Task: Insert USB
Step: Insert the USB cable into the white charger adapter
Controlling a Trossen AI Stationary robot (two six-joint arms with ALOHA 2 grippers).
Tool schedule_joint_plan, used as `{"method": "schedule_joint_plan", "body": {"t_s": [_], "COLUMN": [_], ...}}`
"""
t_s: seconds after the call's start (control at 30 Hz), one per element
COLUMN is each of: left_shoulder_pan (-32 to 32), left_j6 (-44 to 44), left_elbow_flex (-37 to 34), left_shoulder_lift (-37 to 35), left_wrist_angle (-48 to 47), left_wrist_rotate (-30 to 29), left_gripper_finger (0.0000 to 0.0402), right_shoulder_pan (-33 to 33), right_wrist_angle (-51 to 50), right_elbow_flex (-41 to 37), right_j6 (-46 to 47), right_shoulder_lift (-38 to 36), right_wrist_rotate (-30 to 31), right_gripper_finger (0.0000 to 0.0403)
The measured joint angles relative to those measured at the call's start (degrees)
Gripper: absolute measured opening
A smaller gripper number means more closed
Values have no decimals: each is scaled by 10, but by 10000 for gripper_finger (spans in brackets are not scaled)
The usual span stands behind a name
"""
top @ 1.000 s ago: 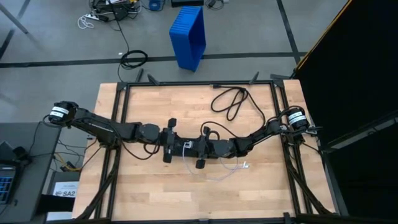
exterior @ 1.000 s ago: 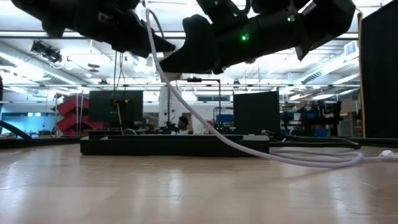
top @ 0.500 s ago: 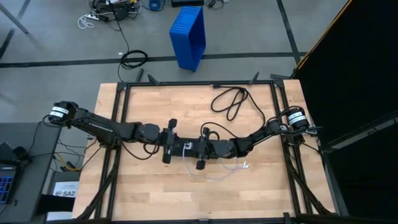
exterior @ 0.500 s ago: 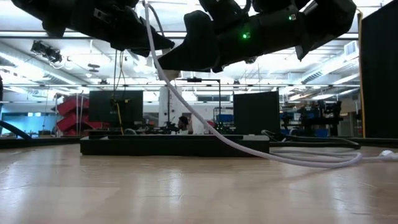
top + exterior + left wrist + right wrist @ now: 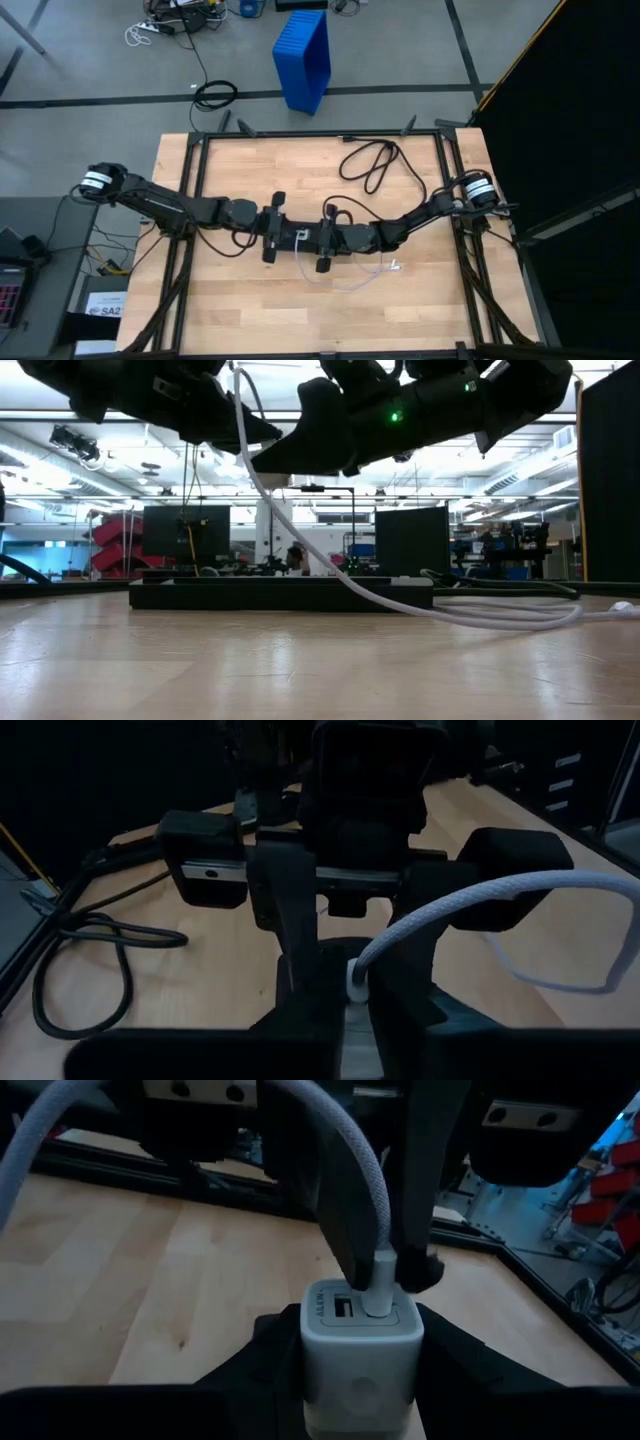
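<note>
1. Met nose to nose above the middle of the pale wooden plank surface [image 5: 230, 300]: left hand [image 5: 284, 236] reaching in from the left, right hand [image 5: 312, 240] from the right.
2. Held clear of the surface, both of them, as seen in the low view.
3. Clamped in the right hand [image 5: 362, 1350]: a small white cube-shaped wall charger [image 5: 362, 1342], its port face turned toward the left hand.
4. Seated in one port of that charger: the white plug end of the thin white braided USB cable [image 5: 340, 1160], with the neighbouring port bare.
5. Pinched on that plug from both sides by the left hand's dark fingers [image 5: 345, 1230], pressed right against the charger face.
6. Arched up from the plug, then draped down to the surface in the low view [image 5: 400, 602], and trailed off toward the right arm's side in a loose loop [image 5: 350, 282], ending in a small white plug lying flat.
7. Lay across the surface beneath the hands: a long black power strip [image 5: 280, 594].
8. Coiled near the far edge, well apart from the hands: a thick black power cord [image 5: 372, 160].
</note>
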Motion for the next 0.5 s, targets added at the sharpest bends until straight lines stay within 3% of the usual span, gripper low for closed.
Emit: {"method": "schedule_joint_plan", "body": {"t_s": [0.5], "left_shoulder_pan": [-28], "left_j6": [47], "left_elbow_flex": [-1], "left_shoulder_lift": [1], "left_wrist_angle": [36], "left_wrist_rotate": [-50], "left_gripper_finger": [96], "right_shoulder_pan": [1], "right_wrist_angle": [-18], "right_elbow_flex": [2], "right_j6": [9], "right_shoulder_lift": [-4], "right_wrist_rotate": [9], "right_gripper_finger": [114]}}
